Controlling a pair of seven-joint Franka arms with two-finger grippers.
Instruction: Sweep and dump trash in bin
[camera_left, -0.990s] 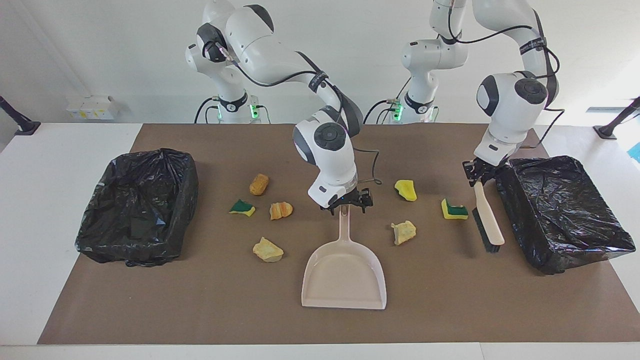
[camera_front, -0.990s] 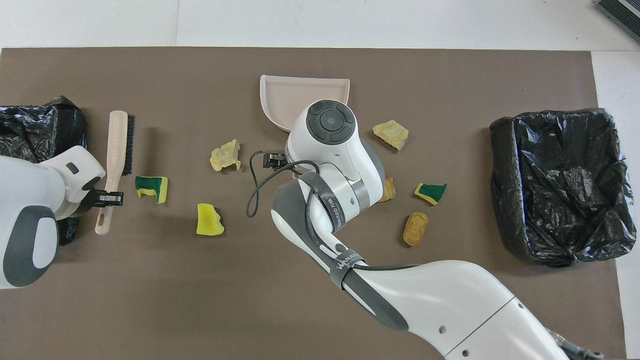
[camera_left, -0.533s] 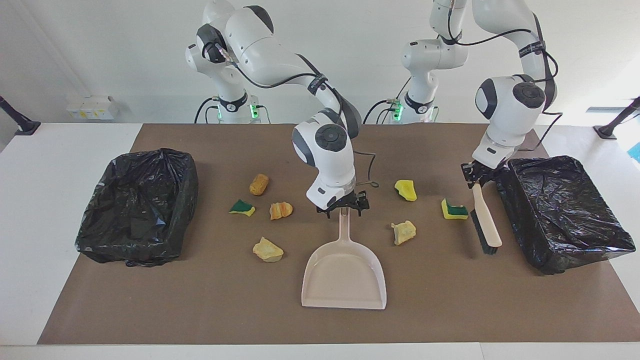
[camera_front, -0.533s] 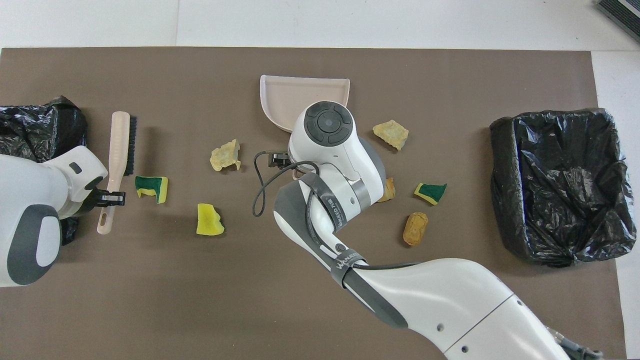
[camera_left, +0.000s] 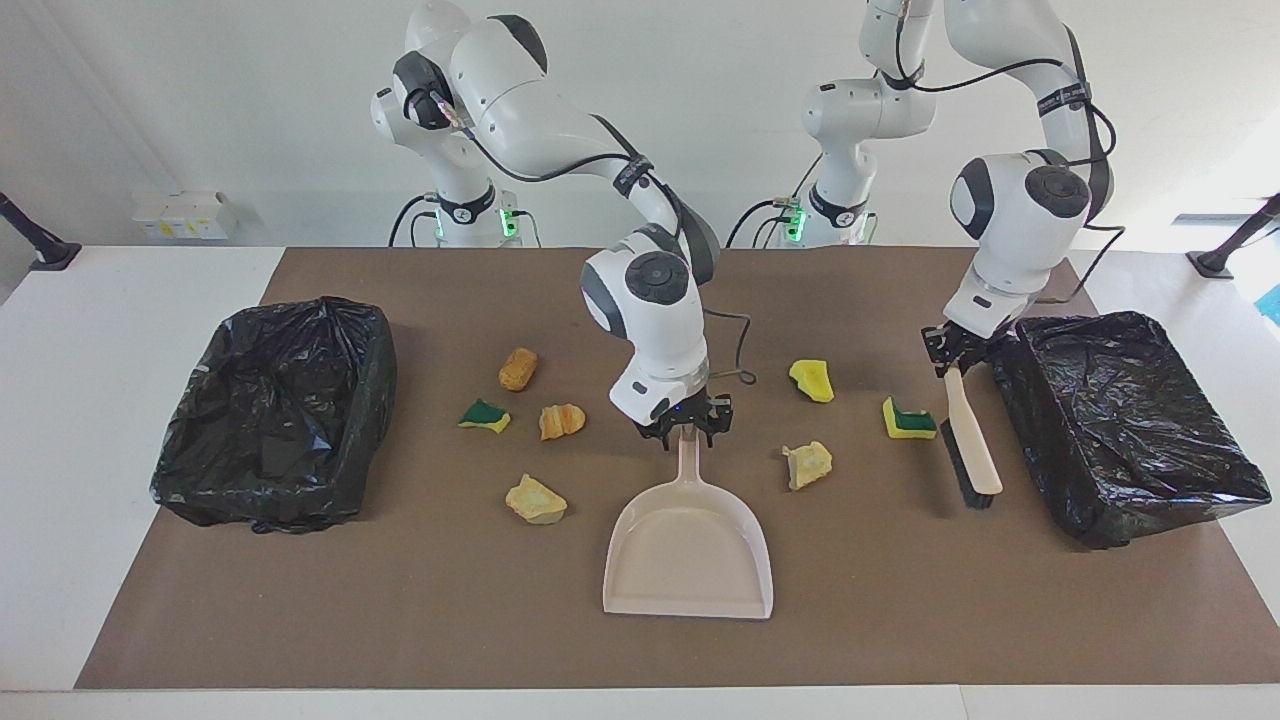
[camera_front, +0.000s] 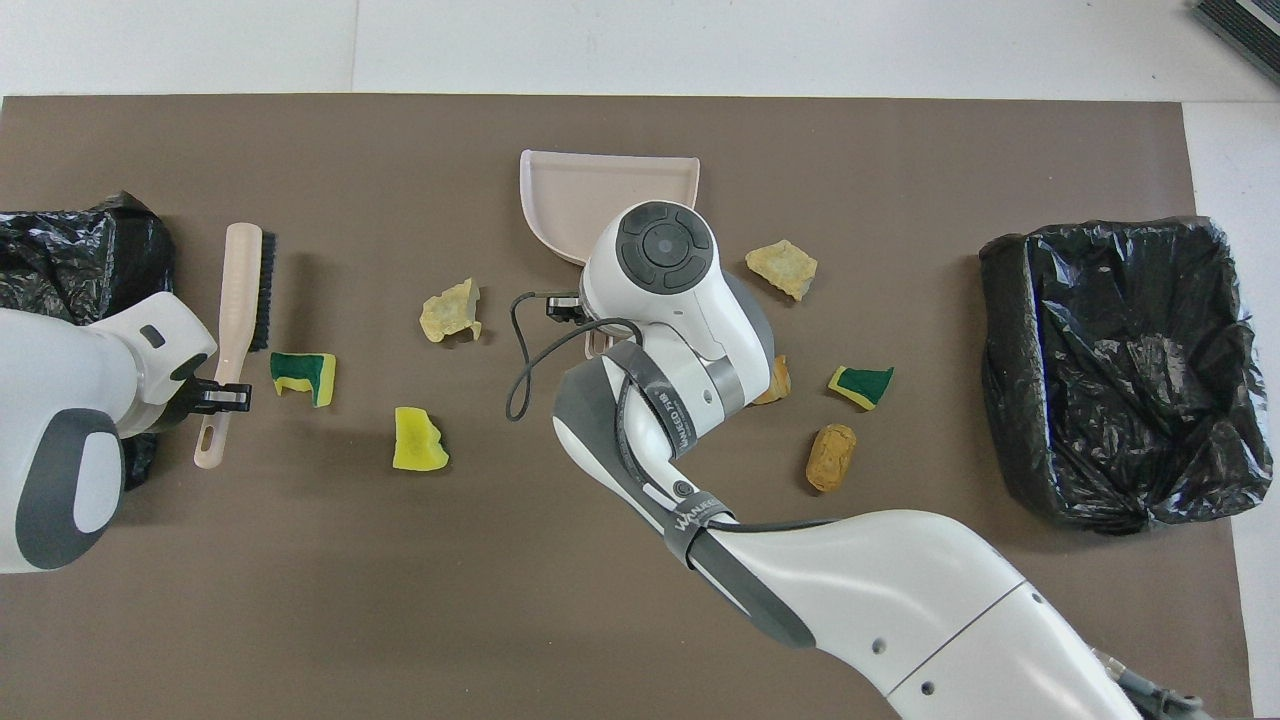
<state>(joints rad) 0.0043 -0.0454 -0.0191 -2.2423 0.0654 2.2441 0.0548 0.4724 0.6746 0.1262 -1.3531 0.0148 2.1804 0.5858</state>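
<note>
Right gripper (camera_left: 687, 428) closing on dustpan (camera_left: 688, 550) handle at mid-mat, left gripper (camera_left: 951, 357) clamped on brush (camera_left: 971, 440) handle near the mat's left-arm edge, presumably both tools readied, since all seven scraps (camera_left: 562, 420) lay unswept flanking the pan.

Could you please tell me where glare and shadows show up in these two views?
Facing view: glossy highlights on the black bin liner beside the brush, a bright patch on the wall. Overhead view: sheen on the other bin liner, soft shadows beside the brush and the yellow sponge scrap.
</note>
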